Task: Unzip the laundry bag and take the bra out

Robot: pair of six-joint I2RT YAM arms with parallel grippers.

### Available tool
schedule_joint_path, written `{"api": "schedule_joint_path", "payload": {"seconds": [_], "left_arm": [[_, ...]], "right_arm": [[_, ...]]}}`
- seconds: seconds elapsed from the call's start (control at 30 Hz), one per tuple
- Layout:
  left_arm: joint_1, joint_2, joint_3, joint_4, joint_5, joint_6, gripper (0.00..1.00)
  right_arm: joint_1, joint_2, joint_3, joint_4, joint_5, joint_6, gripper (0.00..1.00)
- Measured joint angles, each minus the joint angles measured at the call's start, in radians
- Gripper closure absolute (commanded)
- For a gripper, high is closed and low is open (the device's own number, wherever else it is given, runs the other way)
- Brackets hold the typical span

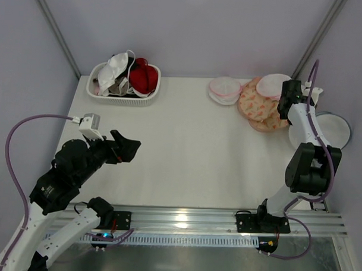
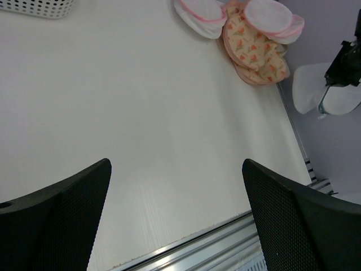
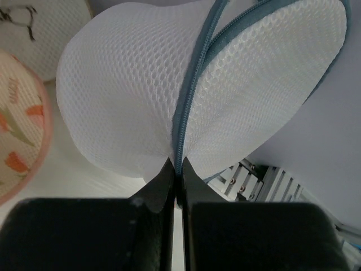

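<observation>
The laundry bag, white mesh with a grey zipper rim, hangs folded past the table's right edge. It also shows in the left wrist view and fills the right wrist view. My right gripper is shut on the bag's zipper rim, and the two mesh halves bulge to either side. In the top view the right gripper is at the far right. My left gripper is open and empty above the table's near left; the left wrist view shows it too. The bra is in the basket at the back left.
A white basket at the back left holds white, red and grey-pink garments. Pink-rimmed white pouches and peach patterned pouches lie at the back right, beside my right arm. A metal rail runs along the near edge.
</observation>
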Motion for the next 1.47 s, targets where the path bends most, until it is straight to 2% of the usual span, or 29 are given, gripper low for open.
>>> {"api": "schedule_joint_path", "payload": {"seconds": [0.13,0.33,0.37,0.4,0.43,0.5,0.53,0.57,0.67,0.77,0.93,1.1,1.23,1.37,1.47], "left_arm": [[0.0,0.008,-0.021,0.022,0.016,-0.011,0.0],[0.0,0.011,-0.023,0.044,0.029,-0.025,0.01],[0.0,0.01,-0.023,0.046,0.03,-0.026,0.01],[0.0,0.009,-0.023,0.048,0.03,-0.026,0.01],[0.0,0.008,-0.024,0.051,0.03,-0.027,0.0],[0.0,0.005,-0.029,0.053,0.032,-0.03,0.01],[0.0,0.005,-0.032,0.053,0.034,-0.034,0.0],[0.0,0.005,-0.034,0.053,0.035,-0.037,0.01],[0.0,0.005,-0.039,0.056,0.04,-0.043,0.0],[0.0,0.005,-0.041,0.063,0.046,-0.043,0.0],[0.0,0.005,-0.041,0.1,0.052,-0.042,0.01],[0.0,0.017,-0.041,0.112,0.035,-0.036,0.01],[0.0,0.076,-0.039,0.102,0.024,-0.036,0.0],[0.0,0.131,-0.04,0.096,0.023,-0.041,0.01],[0.0,0.145,-0.051,0.095,0.023,-0.045,0.0]], "right_arm": [[-0.032,0.033,-0.108,0.019,-0.062,0.034,0.96],[-0.045,0.157,-0.071,0.083,-0.128,0.057,0.96],[-0.045,0.174,-0.059,0.09,-0.142,0.056,0.94],[-0.045,0.192,-0.042,0.097,-0.159,0.055,0.84],[-0.045,0.206,-0.024,0.105,-0.179,0.053,0.57],[-0.045,0.219,0.003,0.113,-0.228,0.045,0.32],[-0.045,0.217,0.008,0.12,-0.25,0.039,0.09],[-0.043,0.203,0.008,0.13,-0.277,0.037,0.01],[-0.024,0.103,-0.044,0.172,-0.354,0.008,0.01],[0.043,-0.095,-0.108,0.195,-0.418,-0.014,0.01],[0.24,-0.421,-0.121,0.242,-0.572,-0.036,0.01],[0.467,-0.667,-0.279,0.326,-0.834,-0.037,0.01],[0.658,-0.739,-0.383,0.324,-0.952,-0.016,0.01],[0.819,-0.74,-0.449,0.312,-0.953,0.014,0.01],[0.871,-0.771,-0.519,0.307,-0.956,0.051,0.0]]}}
